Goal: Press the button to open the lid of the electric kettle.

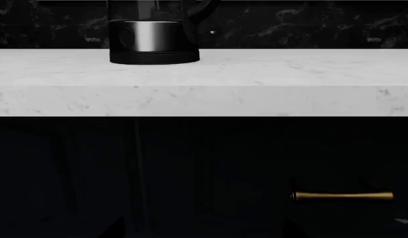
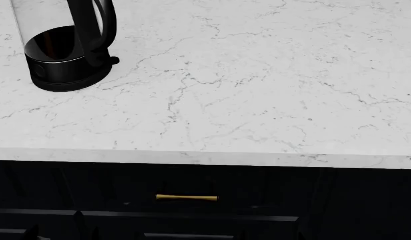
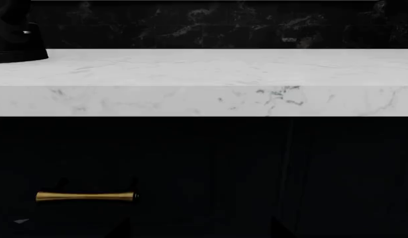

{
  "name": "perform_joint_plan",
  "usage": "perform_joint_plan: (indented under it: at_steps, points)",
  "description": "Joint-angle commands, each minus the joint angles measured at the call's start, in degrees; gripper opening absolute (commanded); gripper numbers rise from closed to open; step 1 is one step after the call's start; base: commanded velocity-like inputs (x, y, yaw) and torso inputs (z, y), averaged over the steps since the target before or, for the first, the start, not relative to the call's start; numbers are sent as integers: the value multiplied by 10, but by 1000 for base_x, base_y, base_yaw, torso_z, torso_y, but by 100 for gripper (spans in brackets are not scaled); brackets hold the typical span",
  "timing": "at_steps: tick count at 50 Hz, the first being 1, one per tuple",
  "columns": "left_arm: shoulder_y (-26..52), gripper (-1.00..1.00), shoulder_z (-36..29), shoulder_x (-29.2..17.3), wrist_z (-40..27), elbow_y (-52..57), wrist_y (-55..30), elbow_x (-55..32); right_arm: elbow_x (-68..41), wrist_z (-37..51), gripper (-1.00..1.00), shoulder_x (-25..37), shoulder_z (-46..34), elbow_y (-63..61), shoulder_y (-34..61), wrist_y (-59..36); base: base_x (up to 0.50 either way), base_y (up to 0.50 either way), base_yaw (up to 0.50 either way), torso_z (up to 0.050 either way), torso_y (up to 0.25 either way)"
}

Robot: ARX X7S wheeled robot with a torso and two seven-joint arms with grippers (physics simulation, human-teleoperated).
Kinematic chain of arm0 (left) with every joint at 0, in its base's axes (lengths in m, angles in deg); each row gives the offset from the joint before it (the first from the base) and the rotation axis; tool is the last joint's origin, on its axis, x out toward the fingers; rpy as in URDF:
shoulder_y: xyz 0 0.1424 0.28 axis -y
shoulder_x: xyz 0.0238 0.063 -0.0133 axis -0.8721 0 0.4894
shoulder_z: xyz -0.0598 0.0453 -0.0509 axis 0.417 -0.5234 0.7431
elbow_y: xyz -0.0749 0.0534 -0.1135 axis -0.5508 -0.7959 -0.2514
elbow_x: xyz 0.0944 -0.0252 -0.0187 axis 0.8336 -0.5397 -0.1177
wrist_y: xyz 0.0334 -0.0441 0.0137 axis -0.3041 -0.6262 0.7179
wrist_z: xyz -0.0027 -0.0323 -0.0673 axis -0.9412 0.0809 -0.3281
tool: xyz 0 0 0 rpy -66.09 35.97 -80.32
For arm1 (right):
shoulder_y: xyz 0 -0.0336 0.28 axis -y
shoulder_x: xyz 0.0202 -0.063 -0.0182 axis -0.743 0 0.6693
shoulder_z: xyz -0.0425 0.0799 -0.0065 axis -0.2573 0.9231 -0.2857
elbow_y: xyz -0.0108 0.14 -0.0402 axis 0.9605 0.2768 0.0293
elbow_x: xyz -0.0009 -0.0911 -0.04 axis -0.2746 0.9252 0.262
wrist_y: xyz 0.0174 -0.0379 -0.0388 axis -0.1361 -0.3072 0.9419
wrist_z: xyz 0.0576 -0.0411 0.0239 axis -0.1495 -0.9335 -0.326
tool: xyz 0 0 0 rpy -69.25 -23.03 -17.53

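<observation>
The electric kettle (image 2: 65, 55) stands at the far left of the white marble counter. Only its lower glass body, black base and handle show. The lid and the button are out of view above the frame edges. It also shows in the left wrist view (image 1: 154, 42), and its base edge shows in the right wrist view (image 3: 15, 52). My left gripper (image 1: 202, 234) and right gripper (image 3: 197, 234) hang low in front of the dark cabinet, below counter height. Only their dark fingertips show, wide apart, with nothing between them.
The marble counter (image 2: 259, 100) has a thick front edge (image 1: 257, 101). Below it are dark cabinet fronts with a brass drawer handle (image 2: 187, 198), which also shows in both wrist views (image 1: 342, 196) (image 3: 85, 197). A dark marbled backsplash (image 3: 224, 25) rises behind the counter.
</observation>
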Motion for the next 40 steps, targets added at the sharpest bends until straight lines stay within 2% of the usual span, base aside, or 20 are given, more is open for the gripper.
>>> perform_joint_plan:
  at_steps: [1,6,8,9,15,17,20,24,30,34,40]
  points:
    - [1,100,-13,-11,-13,0,0,-11,-7,9,100,7,-9,-1,0,-1,0,0,0,0,0]
    - [0,100,-26,-22,-19,-3,17,-19,-21,22,100,19,-18,1,2,0,0,0,0,0,0]
    - [-10,100,-29,-30,5,10,23,-48,-21,29,100,20,-22,-1,-1,1,0,0,0,0,0]
    - [-18,100,-23,-33,24,23,28,-82,-19,32,100,22,-25,-1,-1,2,0,0,0,45,0]
    - [-14,100,-25,-39,18,22,38,-89,-28,48,100,28,-26,-20,-9,17,0,0,0,50,0]
    - [-17,100,-22,-44,6,62,34,-83,-45,45,100,33,-25,-89,-14,-25,0,0,0,50,0]
    - [-10,100,-13,-57,-9,155,-32,-97,-43,58,100,46,-23,-219,-19,-95,0,0,0,50,0]
    - [18,100,2,-73,-31,269,-116,-121,-44,65,100,60,-30,-374,21,-220,0,0,0,50,0]
    - [112,100,35,-101,-69,379,-244,-161,-83,68,100,69,-6,-467,101,-335,0,0,0,50,0]
    - [187,100,50,-113,-87,375,-288,-170,-105,65,100,86,2,-503,173,-425,0,0,0,50,0]
    - [182,100,78,-136,-68,345,-238,-169,-109,63,100,104,18,-507,170,-439,0,0,0,50,0]
